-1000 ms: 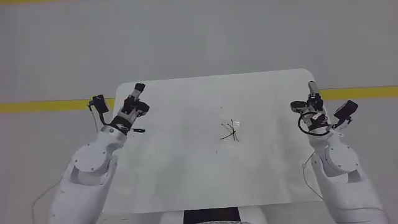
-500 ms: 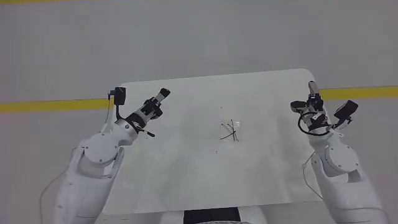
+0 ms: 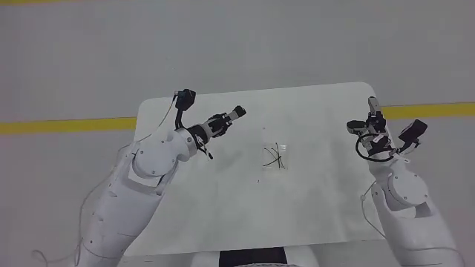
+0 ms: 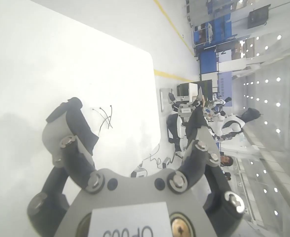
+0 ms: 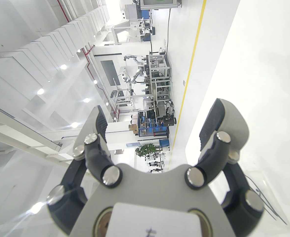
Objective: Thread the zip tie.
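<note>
Zip ties (image 3: 274,156) lie loose on the white table (image 3: 223,193); both grippers are empty.
The thin dark ties are crossed in a small heap just right of the table's middle, touched by nothing. The left gripper (image 3: 239,110) hangs over the table just left of its middle, fingers spread wide, pointing toward the heap (image 4: 105,117) but apart from it. The right gripper (image 3: 372,104) sits at the table's right edge, jaws parted (image 5: 157,114), well away from the ties.

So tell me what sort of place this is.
Probably a robotics lab or factory hall: a yellow floor line, other robot arms beside equipment racks, and a plain white work table.
</note>
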Robot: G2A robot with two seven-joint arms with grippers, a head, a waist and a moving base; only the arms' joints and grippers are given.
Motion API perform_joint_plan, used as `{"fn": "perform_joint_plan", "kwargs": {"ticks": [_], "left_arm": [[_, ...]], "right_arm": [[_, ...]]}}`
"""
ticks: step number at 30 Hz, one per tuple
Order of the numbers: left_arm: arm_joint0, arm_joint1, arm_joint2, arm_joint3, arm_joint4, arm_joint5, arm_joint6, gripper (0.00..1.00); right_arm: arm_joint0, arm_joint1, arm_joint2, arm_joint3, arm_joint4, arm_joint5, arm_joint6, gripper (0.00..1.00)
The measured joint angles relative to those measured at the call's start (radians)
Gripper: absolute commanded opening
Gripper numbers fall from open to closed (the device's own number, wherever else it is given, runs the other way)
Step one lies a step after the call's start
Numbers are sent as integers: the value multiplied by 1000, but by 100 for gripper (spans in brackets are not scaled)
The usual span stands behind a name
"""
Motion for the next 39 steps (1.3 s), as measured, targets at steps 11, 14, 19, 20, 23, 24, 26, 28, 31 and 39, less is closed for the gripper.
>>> {"fn": "perform_joint_plan", "kwargs": {"ticks": [11,14,19,20,23,24,26,28,31,39], "left_arm": [[1,0,-1,-1,9,0,0,100],[1,0,-1,-1,9,0,0,100],[-10,0,12,7,22,-13,-10,100],[-28,-1,30,29,42,-28,-18,100],[-92,-6,85,94,92,-14,-61,100],[-111,-8,104,114,103,-6,-77,100],[-157,-16,152,162,130,1,-109,100],[-198,-25,198,215,143,1,-139,100],[-249,-38,259,284,158,0,-190,100],[-285,-45,294,315,189,0,-228,100]], "right_arm": [[0,0,0,0,0,0,0,100],[0,0,0,0,0,0,0,100],[0,0,0,0,0,0,0,100],[0,0,0,0,0,0,0,100],[0,0,0,0,0,0,0,100],[0,0,0,0,0,0,0,100],[0,0,0,0,0,0,0,100],[0,0,0,0,0,0,0,100],[0,0,0,0,0,0,0,100],[0,0,0,0,0,0,0,100]]}}
